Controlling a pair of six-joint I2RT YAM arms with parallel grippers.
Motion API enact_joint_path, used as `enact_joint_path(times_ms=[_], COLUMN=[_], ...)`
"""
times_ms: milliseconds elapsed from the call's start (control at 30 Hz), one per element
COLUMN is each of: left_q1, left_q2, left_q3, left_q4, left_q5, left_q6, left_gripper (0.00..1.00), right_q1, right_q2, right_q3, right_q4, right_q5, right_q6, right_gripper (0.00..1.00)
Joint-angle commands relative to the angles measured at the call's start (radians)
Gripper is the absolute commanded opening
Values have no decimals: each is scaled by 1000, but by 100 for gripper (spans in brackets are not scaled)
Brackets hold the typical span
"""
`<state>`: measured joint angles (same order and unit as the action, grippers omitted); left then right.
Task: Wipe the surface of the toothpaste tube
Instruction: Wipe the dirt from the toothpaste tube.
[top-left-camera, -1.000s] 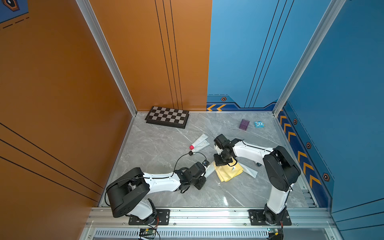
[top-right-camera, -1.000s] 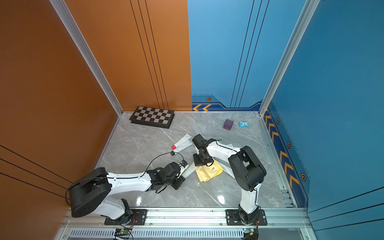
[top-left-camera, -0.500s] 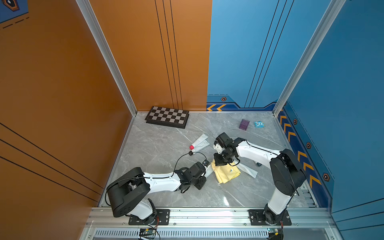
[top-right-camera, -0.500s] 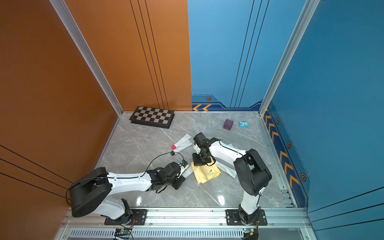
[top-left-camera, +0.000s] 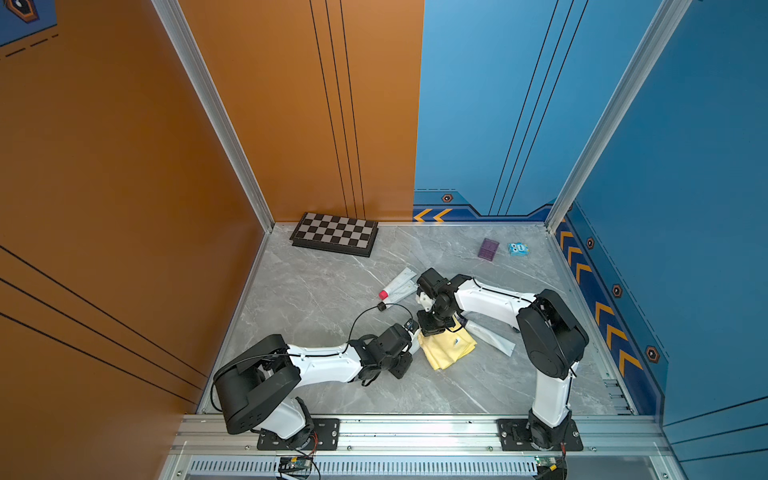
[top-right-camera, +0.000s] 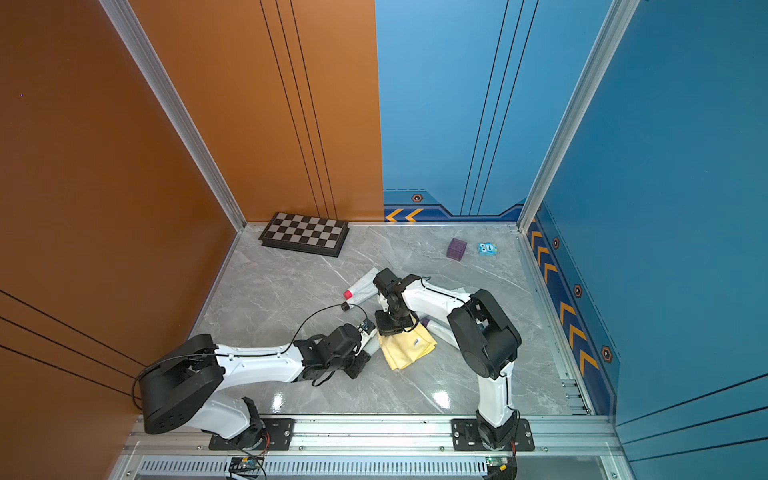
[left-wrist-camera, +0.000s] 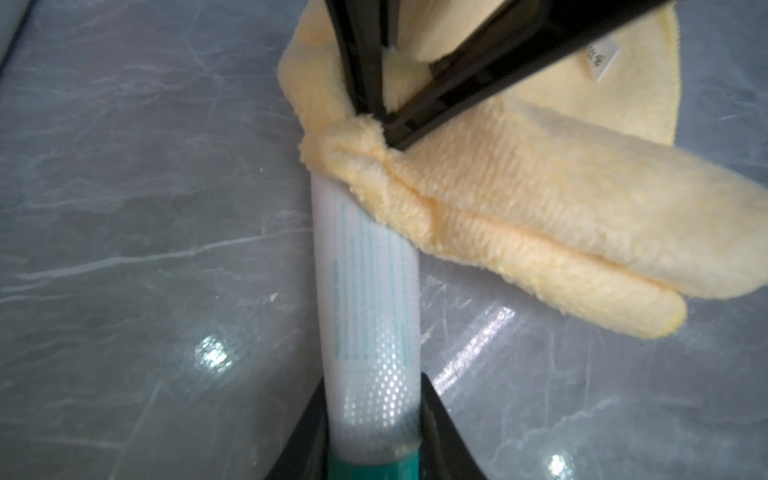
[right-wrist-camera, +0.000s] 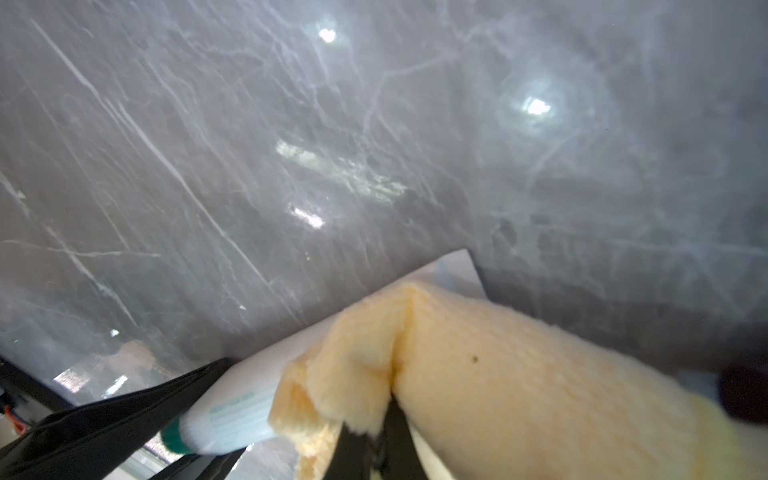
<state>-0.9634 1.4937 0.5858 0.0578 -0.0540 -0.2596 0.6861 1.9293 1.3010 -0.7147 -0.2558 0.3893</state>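
L pincer (left-wrist-camera: 372, 399) barely open, clamping tube (left-wrist-camera: 365, 291) at its teal-cap end, approx mid-desk (left-wrist-camera: 124, 208). R pincer (left-wrist-camera: 384, 120) clenched tight on cloth (left-wrist-camera: 519, 216); cloth lies over tube's other end, touching it.

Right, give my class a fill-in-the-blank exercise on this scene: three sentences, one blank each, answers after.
1. The right gripper is shut on a folded ____ cloth.
2. The left gripper holds the toothpaste tube at its ____ end.
3. The chessboard lies by the ____ wall.
Answers: yellow; cap; orange.
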Motion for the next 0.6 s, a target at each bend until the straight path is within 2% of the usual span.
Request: enact_joint_path(times_ms=[0,100,200,333,567], left_q1=[-14,-15,-16,-17,-16], left_q2=[31,32,34,35,50], left_q3=[-26,-25,-26,-25,-21], left_q4=[-108,-107,-108,-107,-107], left_q5=[13,11,11,2,-3], left_q6=[8,8,8,5,5], left_gripper=[24,24,24,24,25], right_q1=[-5,-16,-27,-67,-237], right_q2=[135,133,121,29,-199], right_q3=[-65,-78,-77,-97,-91], right_q4=[-1,-2,0,53,72], right_q5=[282,314,295,125,-42], right_q6=[-1,-2,-7,-10,23], right_gripper=[0,0,0,0,0])
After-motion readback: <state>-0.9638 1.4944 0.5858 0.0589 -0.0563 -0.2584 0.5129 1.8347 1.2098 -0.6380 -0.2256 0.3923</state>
